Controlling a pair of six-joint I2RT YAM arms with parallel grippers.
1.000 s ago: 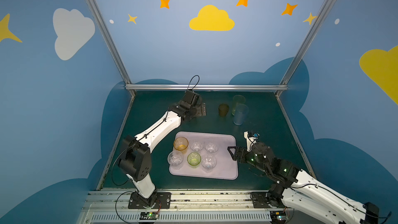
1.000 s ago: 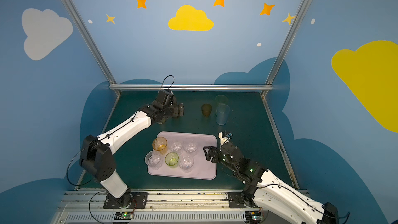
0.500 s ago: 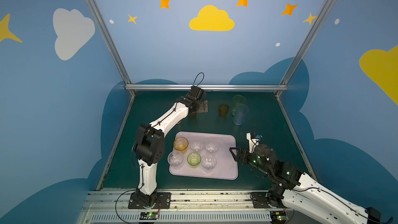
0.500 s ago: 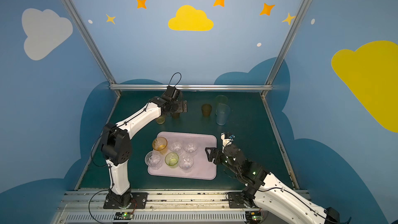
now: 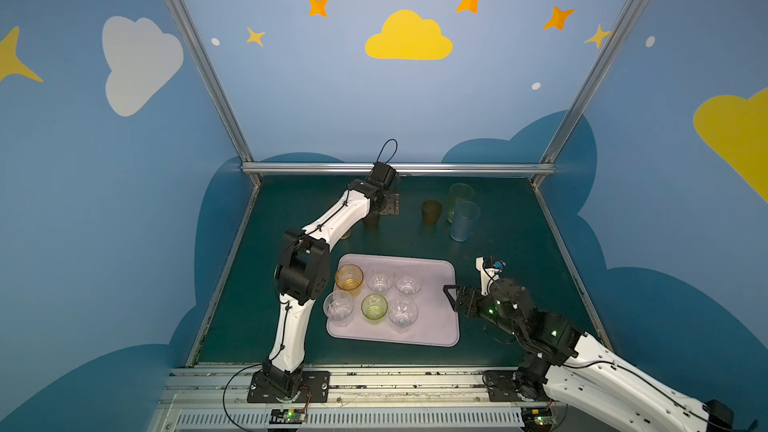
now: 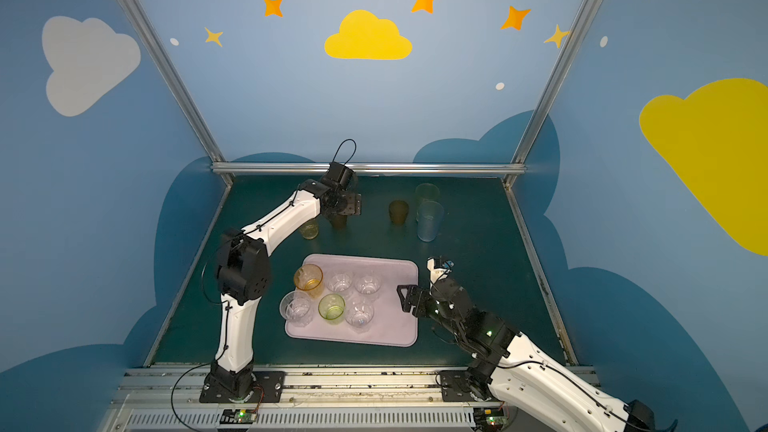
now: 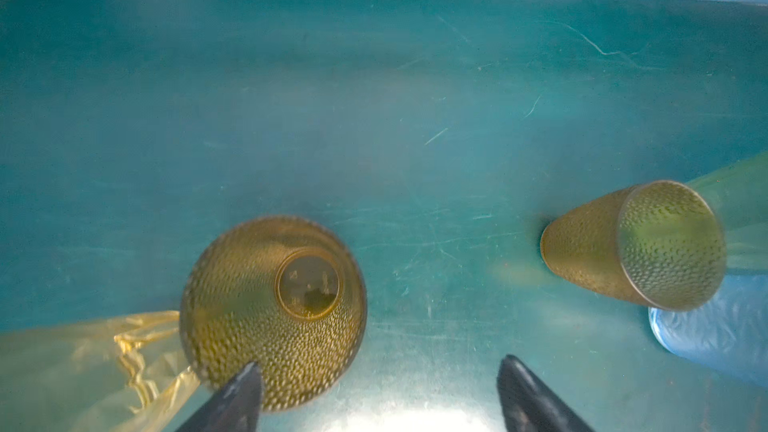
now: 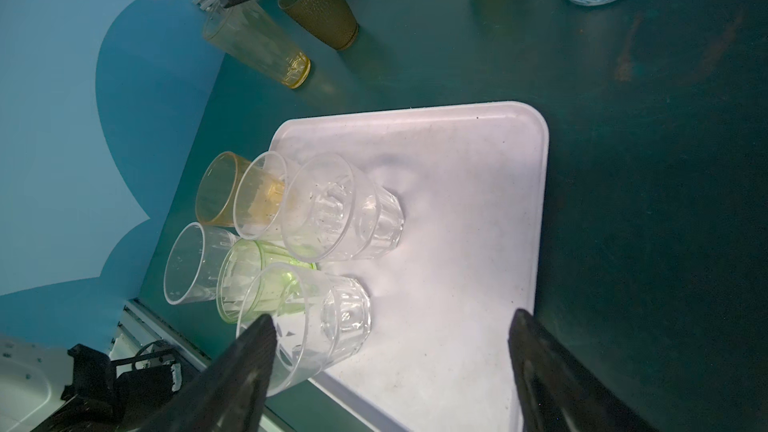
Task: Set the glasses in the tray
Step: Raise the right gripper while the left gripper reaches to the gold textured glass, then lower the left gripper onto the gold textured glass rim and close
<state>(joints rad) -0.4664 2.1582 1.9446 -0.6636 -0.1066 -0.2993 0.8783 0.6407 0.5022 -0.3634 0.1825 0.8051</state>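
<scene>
A brown glass [image 7: 274,309] stands upright on the table [image 5: 498,243], long axis vertical and mouth up, near 12 o'clock of the tray [image 5: 436,326]. The left gripper [image 7: 378,361] hangs above it, claw spread, one fingertip [image 7: 243,388] overlapping its rim. At the tray's 3 o'clock, the right gripper [image 8: 392,315] is spread wide.

Dark teal bench [image 5: 498,251], scratched up in my left wrist view. Blue walls [image 5: 311,110] around it: yellow cloud [image 5: 408,37], white cloud [image 5: 139,62], orange stars [image 5: 318,6]. Aluminium crossbar [image 5: 457,168] along the bench's far edge, slotted rail [image 5: 395,417] at the near edge.
</scene>
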